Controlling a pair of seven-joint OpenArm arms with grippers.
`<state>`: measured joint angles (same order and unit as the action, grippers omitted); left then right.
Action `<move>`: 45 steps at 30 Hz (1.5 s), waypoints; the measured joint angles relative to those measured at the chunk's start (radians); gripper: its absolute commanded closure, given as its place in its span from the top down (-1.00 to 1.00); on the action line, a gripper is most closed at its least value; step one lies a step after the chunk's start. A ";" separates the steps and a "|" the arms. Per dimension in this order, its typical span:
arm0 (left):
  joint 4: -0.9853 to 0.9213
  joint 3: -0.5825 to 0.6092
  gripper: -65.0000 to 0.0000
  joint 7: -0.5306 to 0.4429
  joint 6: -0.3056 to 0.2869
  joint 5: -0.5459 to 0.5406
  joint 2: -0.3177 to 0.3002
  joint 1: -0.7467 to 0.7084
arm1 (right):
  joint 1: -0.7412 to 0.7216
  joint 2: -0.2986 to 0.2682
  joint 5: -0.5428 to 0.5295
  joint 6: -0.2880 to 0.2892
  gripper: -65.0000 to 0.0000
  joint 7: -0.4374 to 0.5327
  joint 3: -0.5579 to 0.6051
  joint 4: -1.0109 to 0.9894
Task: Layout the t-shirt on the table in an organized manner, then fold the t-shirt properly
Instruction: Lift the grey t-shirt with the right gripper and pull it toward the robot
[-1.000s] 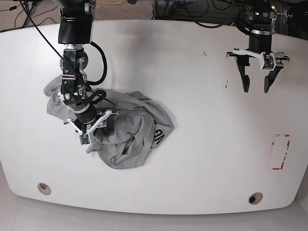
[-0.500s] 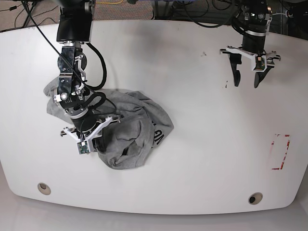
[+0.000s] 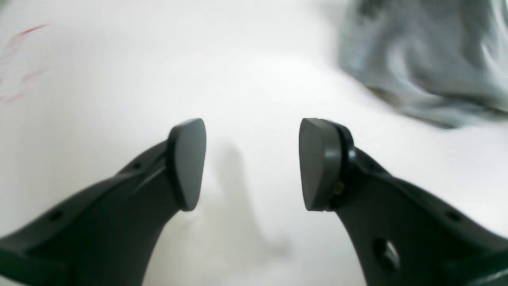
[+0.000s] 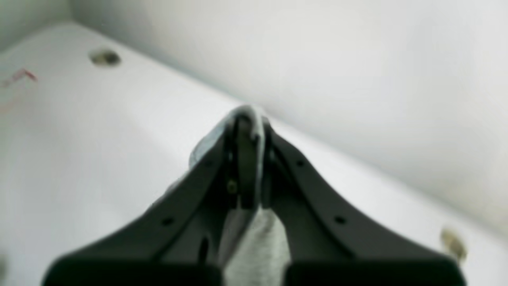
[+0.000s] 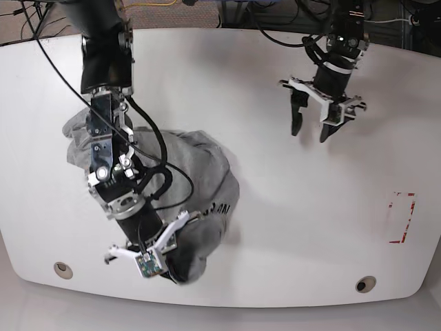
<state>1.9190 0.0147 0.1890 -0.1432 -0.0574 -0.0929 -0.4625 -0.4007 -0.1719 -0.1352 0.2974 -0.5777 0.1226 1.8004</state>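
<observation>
Grey heather cotton, the crumpled t-shirt lies bunched on the near left of the white smooth table. My right gripper is clamped on a fold of it; my left gripper hangs spread wide and empty above bare tabletop. I should lift slowly, then take a second edge with the left and spread.

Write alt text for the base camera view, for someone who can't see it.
Seen from above, the right gripper is clamped on a crumpled grey t-shirt, pulling it toward the near edge of a white table. The left gripper hovers open over bare tabletop, apart from the shirt.
</observation>
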 measured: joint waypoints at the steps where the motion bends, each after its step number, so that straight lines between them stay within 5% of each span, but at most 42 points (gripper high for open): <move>1: 0.000 0.010 0.08 0.007 -0.001 -0.001 0.001 0.011 | -0.024 0.001 0.001 -0.001 -1.00 0.000 0.006 0.001; 19: 0.000 0.101 0.08 0.076 0.005 -0.003 0.000 0.095 | -0.486 0.002 -0.002 0.000 -1.00 -0.007 0.222 0.003; 31: -0.001 0.104 0.08 0.077 0.005 -0.003 0.000 0.092 | -0.795 0.043 -0.005 0.006 -1.00 -0.049 0.243 -0.042; 45: -0.093 0.103 0.08 0.077 0.003 -0.004 0.071 0.167 | -0.813 0.052 -0.011 0.014 -1.00 -0.049 0.245 -0.059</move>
<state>1.8256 0.1181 0.2665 -0.1398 -0.0616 -0.0223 -0.2958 -1.2133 -0.1200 -0.1459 0.3119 -0.6270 0.3676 1.7412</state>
